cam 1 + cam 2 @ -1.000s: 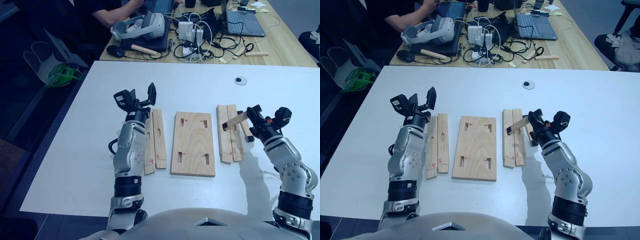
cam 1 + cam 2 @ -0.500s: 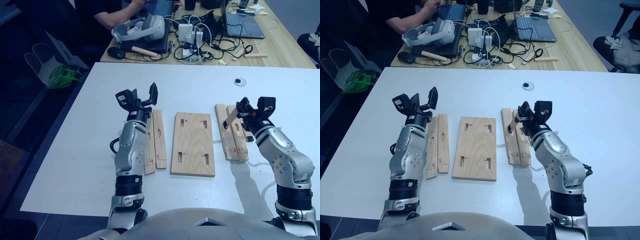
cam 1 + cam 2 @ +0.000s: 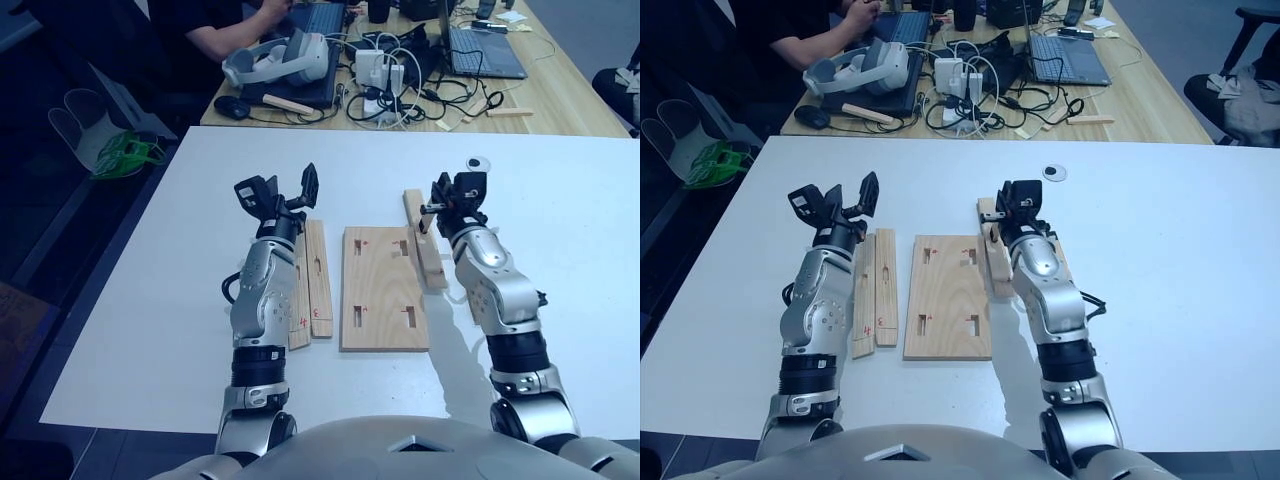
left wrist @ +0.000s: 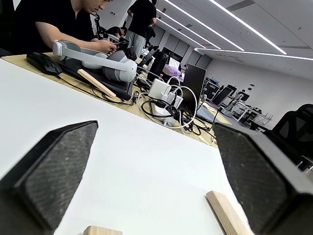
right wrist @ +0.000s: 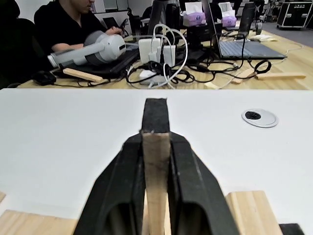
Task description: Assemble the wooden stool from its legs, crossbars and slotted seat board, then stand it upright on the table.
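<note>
Head view: seat board (image 3: 385,288) flat on the desk (image 3: 560,200); left tool (image 3: 281,188) spread, left of the board by two legs (image 3: 318,275); right tool (image 3: 452,192) at the board's far right corner; left wrist view: fingers (image 4: 54,171) wide apart; right wrist view: tool pinching a crossbar (image 5: 156,166).

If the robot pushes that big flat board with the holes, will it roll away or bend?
Probably neither. The seat board lies flat on the white table, so it should slide, not roll. It looks like solid wood, so likely stiff. Lying flat, it may be hard to pick up.
</note>
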{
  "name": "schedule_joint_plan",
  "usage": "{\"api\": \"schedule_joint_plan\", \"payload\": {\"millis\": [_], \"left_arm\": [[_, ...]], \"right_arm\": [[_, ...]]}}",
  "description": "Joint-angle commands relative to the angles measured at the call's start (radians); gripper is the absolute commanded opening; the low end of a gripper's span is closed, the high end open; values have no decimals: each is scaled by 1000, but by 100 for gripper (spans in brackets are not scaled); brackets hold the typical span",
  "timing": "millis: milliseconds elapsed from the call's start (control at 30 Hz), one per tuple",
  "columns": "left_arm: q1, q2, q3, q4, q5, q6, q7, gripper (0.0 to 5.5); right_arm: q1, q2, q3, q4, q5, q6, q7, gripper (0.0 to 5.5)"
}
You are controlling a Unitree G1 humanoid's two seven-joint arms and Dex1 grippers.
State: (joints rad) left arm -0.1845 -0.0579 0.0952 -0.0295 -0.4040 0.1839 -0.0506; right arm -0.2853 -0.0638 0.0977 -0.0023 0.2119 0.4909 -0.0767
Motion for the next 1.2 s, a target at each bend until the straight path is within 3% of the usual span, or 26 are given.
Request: {"api": "schedule_joint_plan", "payload": {"millis": [33, 300, 567, 600, 733, 833, 1000, 1067, 1200], "left_arm": [[-24, -4, 1, 15, 5, 15, -6, 434], [-28, -4, 4, 22, 6, 14, -11, 434], [-37, -9, 7, 36, 6, 5, -16, 434], [-37, -9, 7, 36, 6, 4, -17, 434], [-44, -11, 10, 49, 3, -1, -24, 434], [-54, -13, 13, 64, 4, -7, -29, 434], [-65, -17, 14, 83, 8, -17, -35, 434], [-67, -17, 13, 85, 10, -19, -37, 434], [-63, -18, 6, 77, 13, -14, -37, 434]], "right_arm": [[53, 26, -8, 93, -11, 166, -18, 39], [53, 37, -3, 95, -64, 177, -12, 39], [62, 34, 7, 12, -120, 7, 18, 39], [58, 36, 4, 2, -123, -18, 22, 77], [-11, 41, -28, -26, -129, -99, 31, 138], [-193, 26, -85, -6, -109, -151, 37, 175], [-579, -19, -214, 221, -56, -100, 15, 175], [-569, -14, -213, 387, -44, -14, 57, 175], [-326, 16, -117, 611, -98, 15, 132, 175]]}}
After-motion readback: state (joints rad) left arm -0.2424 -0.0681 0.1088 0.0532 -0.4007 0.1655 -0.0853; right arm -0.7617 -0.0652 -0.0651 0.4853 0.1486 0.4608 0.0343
